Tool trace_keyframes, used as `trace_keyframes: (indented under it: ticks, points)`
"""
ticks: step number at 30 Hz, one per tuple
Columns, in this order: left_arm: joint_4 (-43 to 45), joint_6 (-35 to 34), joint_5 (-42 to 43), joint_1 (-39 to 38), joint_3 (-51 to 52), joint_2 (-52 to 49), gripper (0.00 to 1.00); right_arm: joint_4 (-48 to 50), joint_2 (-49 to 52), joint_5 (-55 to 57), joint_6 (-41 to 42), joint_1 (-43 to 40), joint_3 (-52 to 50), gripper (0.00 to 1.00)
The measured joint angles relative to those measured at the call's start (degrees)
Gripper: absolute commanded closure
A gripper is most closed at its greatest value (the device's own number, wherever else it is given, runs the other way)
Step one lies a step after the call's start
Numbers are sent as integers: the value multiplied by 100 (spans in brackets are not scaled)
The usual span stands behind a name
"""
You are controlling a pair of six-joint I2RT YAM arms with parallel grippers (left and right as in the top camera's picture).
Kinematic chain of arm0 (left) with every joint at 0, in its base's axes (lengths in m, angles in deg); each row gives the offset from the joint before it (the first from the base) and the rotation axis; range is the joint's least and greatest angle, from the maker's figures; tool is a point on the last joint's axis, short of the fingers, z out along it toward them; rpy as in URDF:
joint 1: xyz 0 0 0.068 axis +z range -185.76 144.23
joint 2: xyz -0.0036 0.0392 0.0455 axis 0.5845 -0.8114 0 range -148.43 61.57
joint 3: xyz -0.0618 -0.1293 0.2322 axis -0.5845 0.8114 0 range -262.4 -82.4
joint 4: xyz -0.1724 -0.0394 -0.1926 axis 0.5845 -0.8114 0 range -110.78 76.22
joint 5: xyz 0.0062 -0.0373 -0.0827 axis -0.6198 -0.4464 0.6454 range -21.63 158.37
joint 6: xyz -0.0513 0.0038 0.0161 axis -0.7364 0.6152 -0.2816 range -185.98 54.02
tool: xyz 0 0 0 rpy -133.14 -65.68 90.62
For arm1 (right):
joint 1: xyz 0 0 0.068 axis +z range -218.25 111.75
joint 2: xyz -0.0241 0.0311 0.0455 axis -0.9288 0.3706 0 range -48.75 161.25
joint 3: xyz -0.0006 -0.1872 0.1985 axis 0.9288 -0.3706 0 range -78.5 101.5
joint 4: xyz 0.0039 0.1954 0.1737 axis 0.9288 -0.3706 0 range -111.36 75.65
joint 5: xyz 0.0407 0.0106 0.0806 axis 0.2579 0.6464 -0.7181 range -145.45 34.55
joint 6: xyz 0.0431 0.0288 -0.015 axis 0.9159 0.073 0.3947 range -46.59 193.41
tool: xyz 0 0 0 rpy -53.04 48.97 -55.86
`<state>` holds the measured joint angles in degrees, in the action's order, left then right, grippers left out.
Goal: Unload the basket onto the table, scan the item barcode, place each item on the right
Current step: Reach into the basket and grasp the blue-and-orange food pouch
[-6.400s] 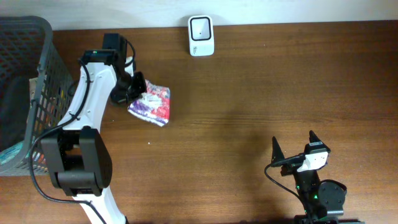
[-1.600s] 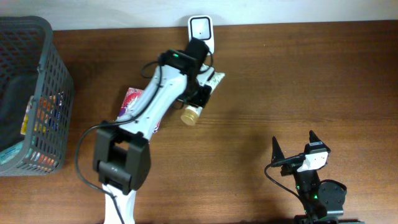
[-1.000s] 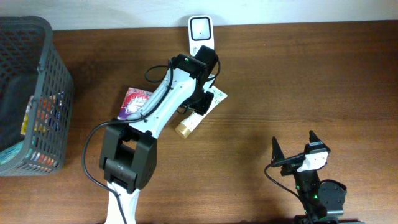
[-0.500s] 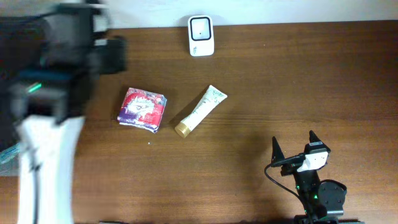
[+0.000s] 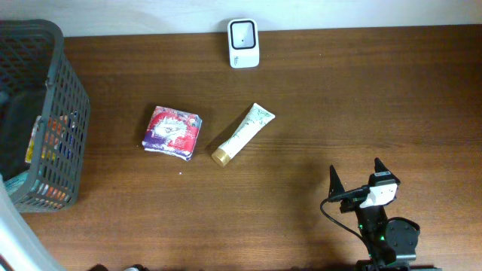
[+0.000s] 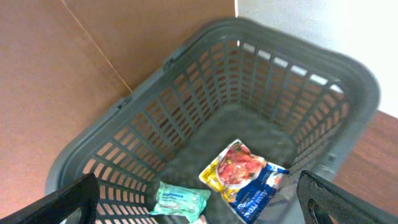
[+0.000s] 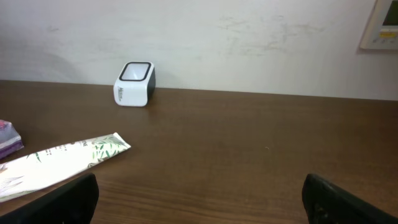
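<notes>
Scanner [image 5: 243, 44]: small white box with a dark window on top, standing at the far edge of the brown table [image 5: 361, 98] against the pale wall, taken as the reference for all entries. Tube [image 5: 242, 134]: pale, printed with green leaves, gold cap, lying flat on the table on the robot's side of the scanner, near it but apart; it lies slantwise, the crimped end closer to the scanner, the cap end farther from it and to its left; untouched by either arm. Packet [image 5: 172, 132]: red and purple, flat on the table, left of the scanner and just beside the tube's cap end without touching it. Basket [image 5: 71, 113]: grey plastic lattice, well to the left of the scanner at the table's left edge; the left wrist view looks down into it and shows a red, yellow and blue pouch [image 6: 244, 179] and a small green packet [image 6: 179, 200] on its floor. Left gripper [image 6: 202, 202]: above the basket, far left of the scanner, fingers spread wide with nothing between them. Right gripper [image 5: 355, 169]: well to the right of the scanner and on the robot's side of it, low near the table's front edge, facing the scanner, fingers spread wide and empty
</notes>
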<state>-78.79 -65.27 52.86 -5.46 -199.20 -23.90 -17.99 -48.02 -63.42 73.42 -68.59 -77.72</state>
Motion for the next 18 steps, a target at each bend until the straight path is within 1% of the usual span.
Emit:
trace_keyframes:
  ticks: [4,7,9,12,15,18]
  points:
    - [13,367,710,463,0,-708,0,0,0,0,4,0,0,1]
    - [-42,442,946,627,0,-1261,0,0,0,0,4,0,0,1]
    - [-162,208,1010,693,9,-1753,1,0,0,0,2,0,0,1]
    - [-160,-271,1003,702,33,-2186,0,0,0,0,2,0,0,1]
    - [39,-621,960,702,33,-2638,0,0,0,0,7,0,0,1]
    - [308,-632,951,702,33,-3139,0,0,0,0,0,0,0,1]
